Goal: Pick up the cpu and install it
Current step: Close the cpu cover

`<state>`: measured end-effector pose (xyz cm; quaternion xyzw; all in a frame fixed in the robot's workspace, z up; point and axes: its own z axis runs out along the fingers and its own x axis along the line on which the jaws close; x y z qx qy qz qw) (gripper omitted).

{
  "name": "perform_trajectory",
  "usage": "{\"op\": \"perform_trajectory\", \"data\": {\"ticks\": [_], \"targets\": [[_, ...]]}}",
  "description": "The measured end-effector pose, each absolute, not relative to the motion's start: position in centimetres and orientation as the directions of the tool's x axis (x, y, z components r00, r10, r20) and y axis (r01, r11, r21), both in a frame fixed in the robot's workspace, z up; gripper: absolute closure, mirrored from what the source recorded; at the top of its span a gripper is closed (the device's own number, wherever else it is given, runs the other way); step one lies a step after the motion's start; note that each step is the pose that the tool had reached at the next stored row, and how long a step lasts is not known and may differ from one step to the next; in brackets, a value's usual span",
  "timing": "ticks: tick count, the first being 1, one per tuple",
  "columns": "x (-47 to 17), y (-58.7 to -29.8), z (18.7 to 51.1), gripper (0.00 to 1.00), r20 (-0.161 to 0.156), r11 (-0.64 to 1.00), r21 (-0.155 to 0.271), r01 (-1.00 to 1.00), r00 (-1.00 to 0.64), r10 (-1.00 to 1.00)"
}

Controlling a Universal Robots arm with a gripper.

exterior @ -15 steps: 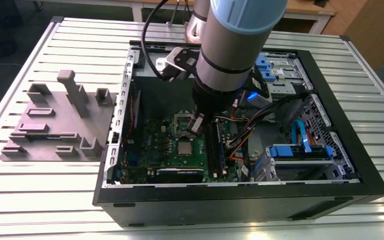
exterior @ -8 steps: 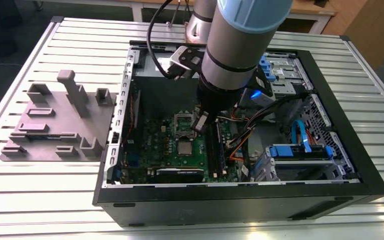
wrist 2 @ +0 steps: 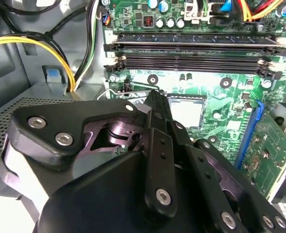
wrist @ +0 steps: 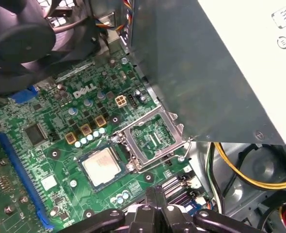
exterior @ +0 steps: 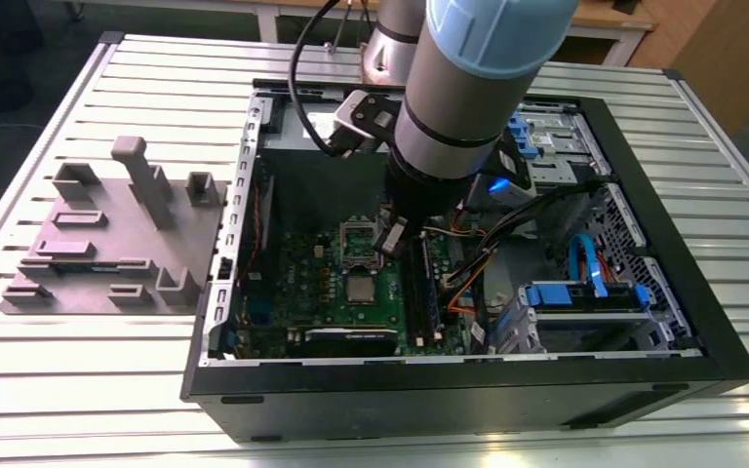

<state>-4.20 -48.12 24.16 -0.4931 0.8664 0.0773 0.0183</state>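
The cpu (wrist: pixel 102 166), a small silvery square chip, lies flat in its socket on the green motherboard (wrist: pixel 46 145). It also shows in the exterior view (exterior: pixel 363 286) and in the second wrist view (wrist 2: pixel 186 110). The socket's metal load plate (wrist: pixel 152 138) stands hinged open beside the chip. My gripper (exterior: pixel 392 244) hangs inside the computer case just above the socket. Its black fingers (wrist 2: pixel 158 145) are shut together with nothing between them. In the first wrist view my gripper (wrist: pixel 155 194) is a little clear of the chip.
The grey power supply (wrist: pixel 220 63) walls in one side of the socket, and a black fan (wrist: pixel 22 39) sits over the board's other end. Black memory slots (wrist 2: pixel 196 48) and yellow cables (wrist 2: pixel 60 53) lie close. A grey parts fixture (exterior: pixel 114 244) sits outside the case at the exterior view's left.
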Motion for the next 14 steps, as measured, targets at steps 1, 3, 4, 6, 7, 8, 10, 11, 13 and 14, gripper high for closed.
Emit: {"op": "perform_trajectory", "data": {"ticks": [1, 3, 4, 6, 7, 8, 10, 11, 13, 14], "targets": [[-4.2, -48.0, 24.1, 0.89, -0.108, 0.502, 0.116, -0.857, -0.513, -0.852], [-4.1, -47.9, 24.0, 0.89, -0.108, 0.502, 0.116, -0.857, -0.513, -0.852], [-4.1, -47.8, 23.9, 0.89, -0.108, 0.502, 0.116, -0.857, -0.513, -0.852], [-4.0, -47.6, 23.8, 0.89, -0.108, 0.502, 0.116, -0.857, -0.513, -0.851], [-3.9, -47.5, 23.7, 0.89, -0.109, 0.502, 0.117, -0.857, -0.513, -0.851], [-3.9, -47.3, 23.6, 0.89, -0.11, 0.501, 0.117, -0.857, -0.513, -0.851], [-3.9, -47.1, 23.5, 0.89, -0.121, 0.5, 0.124, -0.857, -0.513, -0.85], [-3.9, -47.1, 23.4, 0.89, -0.131, 0.498, 0.13, -0.857, -0.513, -0.848], [-3.8, -47.0, 23.3, 0.89, -0.146, 0.496, 0.139, -0.857, -0.513, -0.846], [-3.8, -46.9, 23.2, 0.89, -0.151, 0.495, 0.142, -0.857, -0.513, -0.845]]}}
